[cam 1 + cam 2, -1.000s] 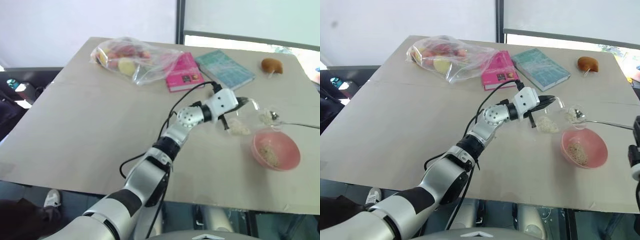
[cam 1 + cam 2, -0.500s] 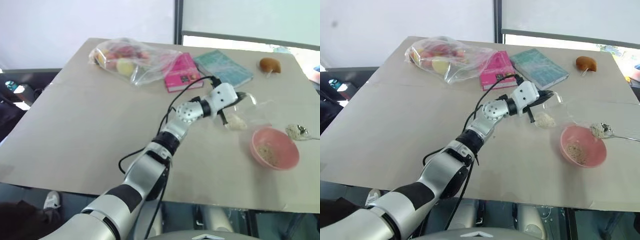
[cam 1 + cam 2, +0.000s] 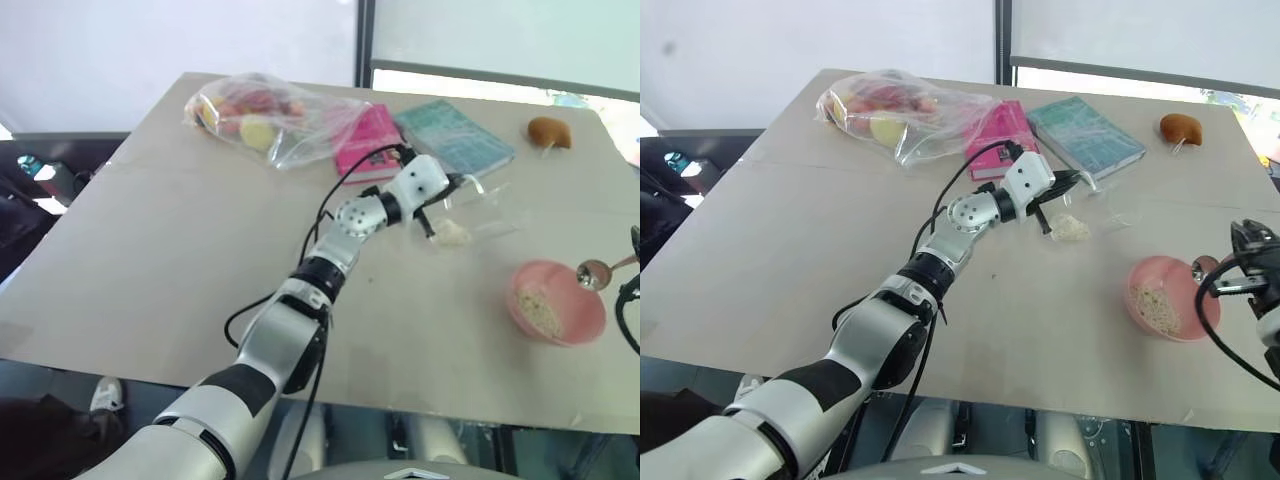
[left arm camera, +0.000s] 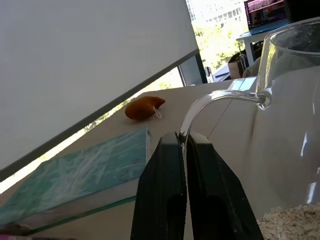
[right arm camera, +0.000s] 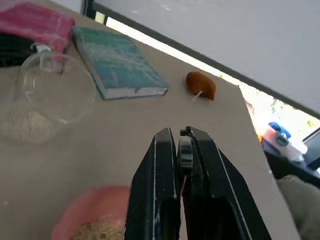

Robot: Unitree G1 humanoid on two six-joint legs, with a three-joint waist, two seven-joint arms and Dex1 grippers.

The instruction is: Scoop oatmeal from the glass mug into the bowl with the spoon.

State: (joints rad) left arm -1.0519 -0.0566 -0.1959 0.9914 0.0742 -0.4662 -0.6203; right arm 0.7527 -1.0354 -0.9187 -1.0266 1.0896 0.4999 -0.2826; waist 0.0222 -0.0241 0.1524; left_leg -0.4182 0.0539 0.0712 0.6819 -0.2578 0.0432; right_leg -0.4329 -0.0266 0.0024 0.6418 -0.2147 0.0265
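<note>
In the upper middle of the frame, my left gripper (image 4: 184,145) is clamped on the handle of the glass mug (image 3: 470,215), which seems tilted, with oatmeal (image 3: 452,234) inside. At lower right on the desk (image 3: 170,240) stands the bowl (image 3: 556,301). My right gripper (image 5: 181,145) pinches the spoon (image 3: 594,272) over its rim.

Saw clear glossy glass mug (image 3: 470,215), flaky matt oatmeal (image 3: 452,234), shiny metal spoon (image 3: 598,271), smooth salmon-pink bowl (image 3: 585,325), crinkled plastic bag (image 3: 265,118).
</note>
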